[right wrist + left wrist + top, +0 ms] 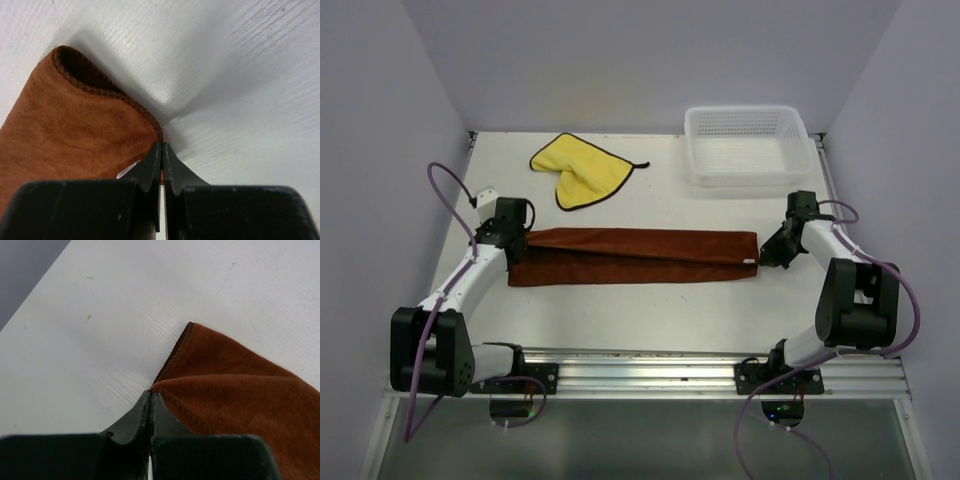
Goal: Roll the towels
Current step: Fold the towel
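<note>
The rust-brown towel (635, 256) lies folded into a long strip across the middle of the table. My left gripper (517, 242) is shut on its left end; in the left wrist view the gripper (151, 394) pinches a corner of the brown towel (240, 400). My right gripper (767, 252) is shut on its right end; in the right wrist view the gripper (161, 146) pinches the hem of the brown towel (75, 125), whose fold opens at the far corner. The yellow towel (578, 168) with dark edging lies crumpled at the back left, untouched.
A white mesh basket (748, 146) stands at the back right corner. Grey walls close the table on the left, back and right. A metal rail (650, 370) runs along the near edge between the arm bases.
</note>
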Motion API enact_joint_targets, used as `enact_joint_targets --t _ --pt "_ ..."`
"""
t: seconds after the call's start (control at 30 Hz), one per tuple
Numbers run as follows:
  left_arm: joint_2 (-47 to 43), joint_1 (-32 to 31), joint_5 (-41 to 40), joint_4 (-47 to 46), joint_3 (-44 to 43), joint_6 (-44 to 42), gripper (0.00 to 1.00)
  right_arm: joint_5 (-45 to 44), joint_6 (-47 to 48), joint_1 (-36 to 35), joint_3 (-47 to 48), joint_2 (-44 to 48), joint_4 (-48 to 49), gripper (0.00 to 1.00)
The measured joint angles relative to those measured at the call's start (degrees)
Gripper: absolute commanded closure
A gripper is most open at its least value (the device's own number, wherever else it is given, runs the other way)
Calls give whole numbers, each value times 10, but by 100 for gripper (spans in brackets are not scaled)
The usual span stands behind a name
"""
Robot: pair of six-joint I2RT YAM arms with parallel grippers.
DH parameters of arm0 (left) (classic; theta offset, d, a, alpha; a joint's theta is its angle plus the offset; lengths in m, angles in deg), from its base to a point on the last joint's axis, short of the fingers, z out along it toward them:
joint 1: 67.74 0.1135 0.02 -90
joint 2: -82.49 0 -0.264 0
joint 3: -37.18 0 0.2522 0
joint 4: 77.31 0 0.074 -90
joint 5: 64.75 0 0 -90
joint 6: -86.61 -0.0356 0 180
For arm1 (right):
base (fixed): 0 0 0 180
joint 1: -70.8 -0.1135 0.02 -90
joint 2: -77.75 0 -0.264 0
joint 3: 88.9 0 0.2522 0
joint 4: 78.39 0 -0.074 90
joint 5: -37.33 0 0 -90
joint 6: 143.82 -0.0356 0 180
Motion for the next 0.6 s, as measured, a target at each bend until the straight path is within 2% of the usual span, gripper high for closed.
enact_joint_targets --t 0.6 --pt "-45 -12 -30 31 18 41 100 1 2 0 0 -9 2 98"
